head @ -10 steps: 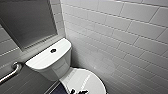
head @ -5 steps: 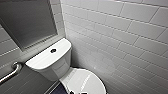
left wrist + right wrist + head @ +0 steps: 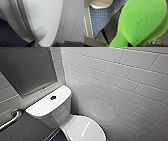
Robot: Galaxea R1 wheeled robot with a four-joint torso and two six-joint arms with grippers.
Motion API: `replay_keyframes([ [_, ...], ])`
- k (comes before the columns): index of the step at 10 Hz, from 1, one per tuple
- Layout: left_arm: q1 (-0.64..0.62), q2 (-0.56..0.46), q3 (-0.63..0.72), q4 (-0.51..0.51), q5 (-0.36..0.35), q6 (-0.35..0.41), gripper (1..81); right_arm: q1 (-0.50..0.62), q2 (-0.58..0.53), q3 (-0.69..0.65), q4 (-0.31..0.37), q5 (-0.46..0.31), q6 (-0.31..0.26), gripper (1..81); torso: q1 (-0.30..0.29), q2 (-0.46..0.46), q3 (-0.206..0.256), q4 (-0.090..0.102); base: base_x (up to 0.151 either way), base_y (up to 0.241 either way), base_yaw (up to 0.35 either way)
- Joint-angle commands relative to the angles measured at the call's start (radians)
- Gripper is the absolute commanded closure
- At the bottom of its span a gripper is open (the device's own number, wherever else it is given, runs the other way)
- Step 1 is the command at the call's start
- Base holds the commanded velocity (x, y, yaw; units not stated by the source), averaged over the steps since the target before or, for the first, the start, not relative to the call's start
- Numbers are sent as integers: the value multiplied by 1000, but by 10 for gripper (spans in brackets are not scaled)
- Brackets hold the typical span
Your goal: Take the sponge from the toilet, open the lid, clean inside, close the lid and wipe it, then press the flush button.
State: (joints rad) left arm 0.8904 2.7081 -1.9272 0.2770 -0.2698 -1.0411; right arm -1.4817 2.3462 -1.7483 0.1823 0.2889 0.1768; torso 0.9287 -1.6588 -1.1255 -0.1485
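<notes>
The white toilet [image 3: 62,114] stands against the tiled wall with its lid [image 3: 86,129] down. Its round dark flush button [image 3: 53,97] sits in the middle of the tank top. The bright green sponge [image 3: 142,22] looms large in the right wrist view, squeezed at its narrow end by my right gripper [image 3: 127,43], which is shut on it above the floor. In the left wrist view the glossy lid [image 3: 43,18] lies very close, and my left gripper [image 3: 50,45] hovers open at the lid's front end with nothing in it.
White tiled wall [image 3: 125,84] runs close along the toilet's right side. A metal grab bar [image 3: 11,119] is fixed to the wall left of the tank, under a frosted window [image 3: 25,69]. Dark blue mosaic floor [image 3: 99,17] surrounds the bowl.
</notes>
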Motion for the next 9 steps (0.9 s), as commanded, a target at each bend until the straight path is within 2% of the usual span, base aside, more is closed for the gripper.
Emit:
replay_keyframes([
  [1, -86, 46, -35, 25, 12, 4, 10, 10, -46, 12, -3, -67, 1, 811, 0, 0, 0, 0, 0, 0, 0],
  [9, -123, 93, -91, 11, -5, -1, 10, 5, -48, 15, -3, -67, 1, 811, 0, 0, 0, 0, 0, 0, 0],
])
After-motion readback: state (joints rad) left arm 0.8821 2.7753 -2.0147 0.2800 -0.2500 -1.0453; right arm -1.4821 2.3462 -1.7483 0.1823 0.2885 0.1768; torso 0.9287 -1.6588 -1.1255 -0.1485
